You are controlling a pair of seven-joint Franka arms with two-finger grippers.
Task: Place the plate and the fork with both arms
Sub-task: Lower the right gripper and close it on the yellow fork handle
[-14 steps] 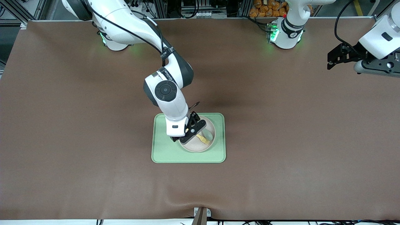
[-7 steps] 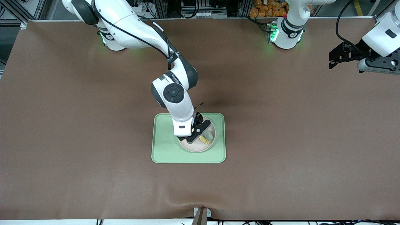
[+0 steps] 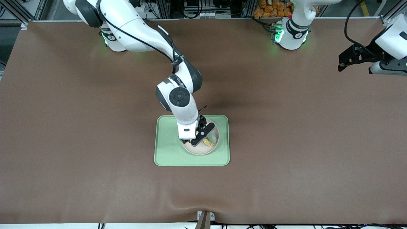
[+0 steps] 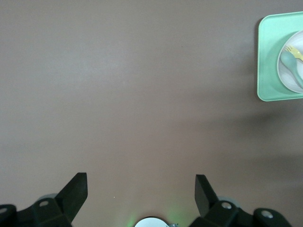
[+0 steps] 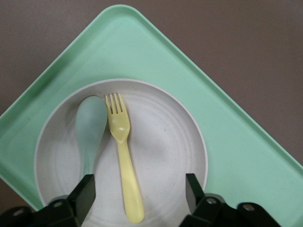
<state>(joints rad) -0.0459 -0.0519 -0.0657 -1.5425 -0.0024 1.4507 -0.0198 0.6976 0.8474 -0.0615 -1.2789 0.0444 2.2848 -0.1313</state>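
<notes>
The cream plate (image 3: 197, 149) sits on the light-green tray (image 3: 165, 152) mid-table. The pale yellow fork (image 3: 208, 143) lies in the plate beside a grey-green spoon (image 3: 213, 137). My right gripper (image 3: 201, 136) hangs open and empty just above the plate. In the right wrist view its fingers straddle the fork's handle (image 5: 124, 156) over the plate (image 5: 165, 137), apart from it; the right gripper (image 5: 139, 184) holds nothing. My left gripper (image 3: 341, 63) is open and empty, up over bare table at the left arm's end; the left wrist view shows it (image 4: 140, 182) wide open.
The spoon (image 5: 90, 127) lies at an angle to the fork in the plate. The tray's raised rim (image 5: 227, 142) surrounds the plate. In the left wrist view the tray (image 4: 267, 61) shows far off. Brown mat (image 3: 286, 127) covers the table.
My right gripper has shifted a little toward the left arm's end over the plate and come lower. My left gripper has barely moved.
</notes>
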